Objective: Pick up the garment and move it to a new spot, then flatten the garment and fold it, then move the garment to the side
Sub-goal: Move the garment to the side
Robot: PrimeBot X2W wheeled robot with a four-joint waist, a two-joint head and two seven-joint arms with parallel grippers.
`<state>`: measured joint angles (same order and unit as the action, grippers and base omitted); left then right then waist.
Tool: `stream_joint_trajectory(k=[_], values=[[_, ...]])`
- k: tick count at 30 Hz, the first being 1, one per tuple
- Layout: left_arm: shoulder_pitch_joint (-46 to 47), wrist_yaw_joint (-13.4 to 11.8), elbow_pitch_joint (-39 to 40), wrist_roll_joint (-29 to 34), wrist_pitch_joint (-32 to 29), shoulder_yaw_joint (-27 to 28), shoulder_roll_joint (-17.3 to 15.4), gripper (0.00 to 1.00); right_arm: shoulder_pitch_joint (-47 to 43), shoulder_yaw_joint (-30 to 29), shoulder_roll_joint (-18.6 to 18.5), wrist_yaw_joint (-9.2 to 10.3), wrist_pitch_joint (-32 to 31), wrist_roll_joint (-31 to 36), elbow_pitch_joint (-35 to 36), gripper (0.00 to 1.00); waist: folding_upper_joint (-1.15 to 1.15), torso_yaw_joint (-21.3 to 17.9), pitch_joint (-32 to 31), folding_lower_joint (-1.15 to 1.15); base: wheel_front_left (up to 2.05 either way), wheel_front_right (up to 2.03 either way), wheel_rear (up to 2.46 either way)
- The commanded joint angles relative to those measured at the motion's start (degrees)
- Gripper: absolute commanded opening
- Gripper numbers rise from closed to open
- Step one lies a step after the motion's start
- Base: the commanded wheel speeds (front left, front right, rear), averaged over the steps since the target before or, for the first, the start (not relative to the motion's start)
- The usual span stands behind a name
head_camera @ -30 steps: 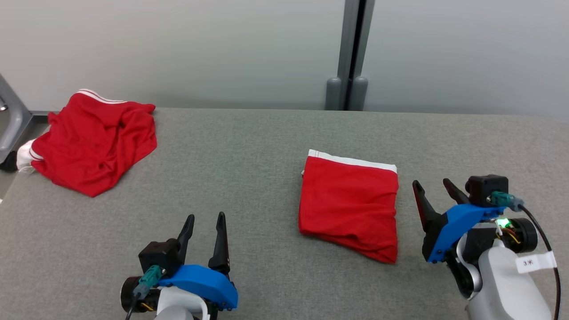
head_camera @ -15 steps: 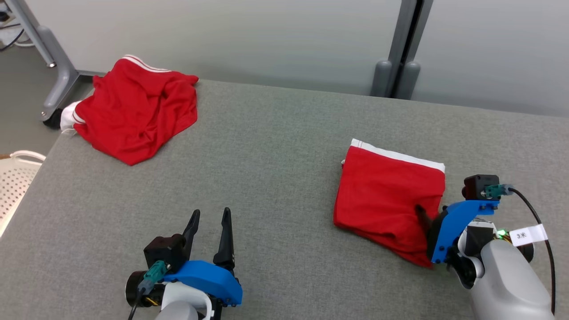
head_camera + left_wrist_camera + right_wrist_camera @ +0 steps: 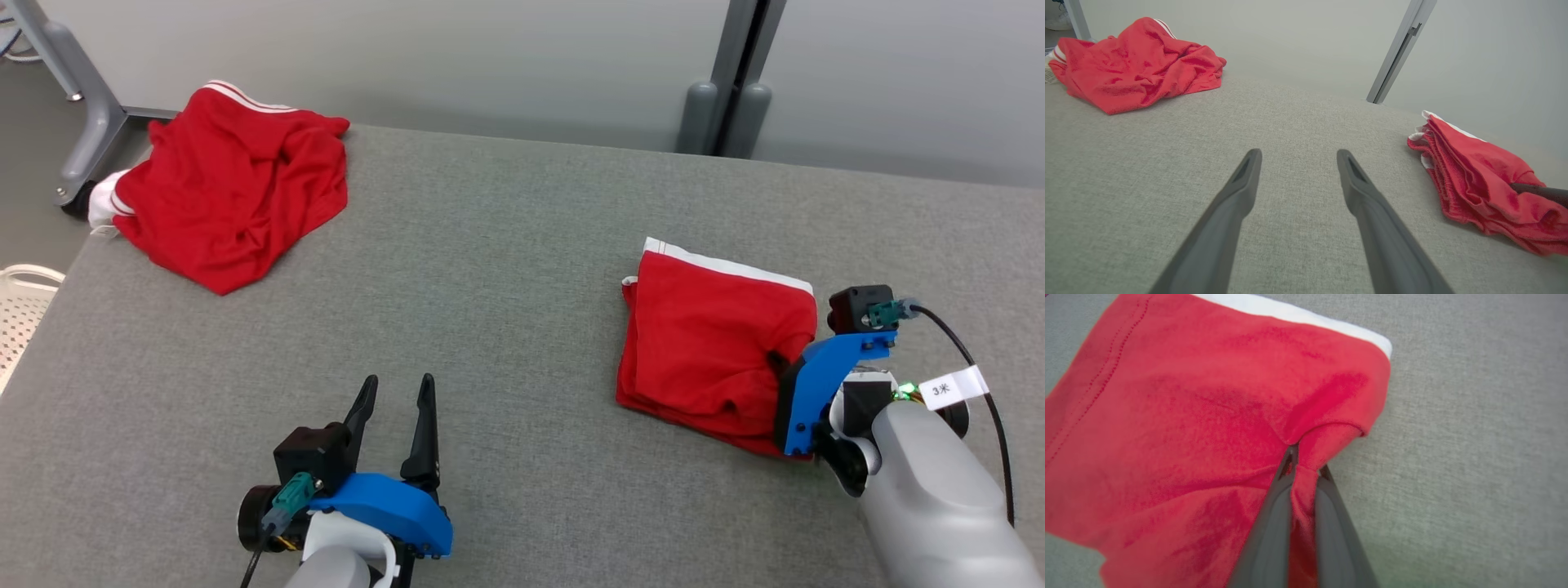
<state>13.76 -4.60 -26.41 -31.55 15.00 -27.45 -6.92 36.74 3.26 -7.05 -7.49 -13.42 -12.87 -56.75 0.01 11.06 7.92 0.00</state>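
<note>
A crumpled red garment lies at the table's far-left corner, partly overhanging the edge. The left end effector hovers over bare table, fingers spread, holding nothing. On the table's right half lies the folded garment, with the right end effector pinched shut on a bunch of cloth at its right edge. That pinch may catch only the upper layers, so dragging it aside could peel the fold open. The garment is red and roughly square, white-banded along its far edge, stacked in layers and rumpled near the grip.
</note>
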Motion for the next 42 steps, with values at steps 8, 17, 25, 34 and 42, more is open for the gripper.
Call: stream_joint_trajectory(k=[8,17,25,34,42], values=[[2.4,0.8,2.0,1.1,0.1,-1.8,0.6,1.00,3.3,9.1,-4.5,0.00,0.8,-0.8,-0.1,0.00,-0.01,-5.5,1.8,0.00,0.00,0.00,0.00],[5.1,0.4,6.2,2.4,-1.0,-2.7,-0.1,1.00,6.5,14.3,-11.5,0.00,2.8,-4.7,2.4,0.00,-0.01,-15.8,6.2,0.00,0.00,0.00,0.00],[6.8,-0.6,10.4,3.5,-2.9,-3.2,-1.6,1.00,9.1,14.1,-15.3,-0.01,5.0,-5.4,2.9,0.00,-0.01,-21.5,10.5,0.00,0.00,0.00,0.00],[7.3,-1.9,14.5,4.0,-4.7,-3.2,-3.3,1.00,13.1,13.1,-17.4,-0.01,8.0,-2.0,-0.2,0.00,-0.01,-20.7,13.5,0.00,0.00,0.00,0.00],[7.8,-2.9,16.7,4.3,-5.0,-2.8,-3.9,1.00,18.8,11.7,-23.0,0.00,7.5,1.9,-3.3,0.00,-0.01,-16.4,16.5,0.00,0.00,0.00,0.00]])
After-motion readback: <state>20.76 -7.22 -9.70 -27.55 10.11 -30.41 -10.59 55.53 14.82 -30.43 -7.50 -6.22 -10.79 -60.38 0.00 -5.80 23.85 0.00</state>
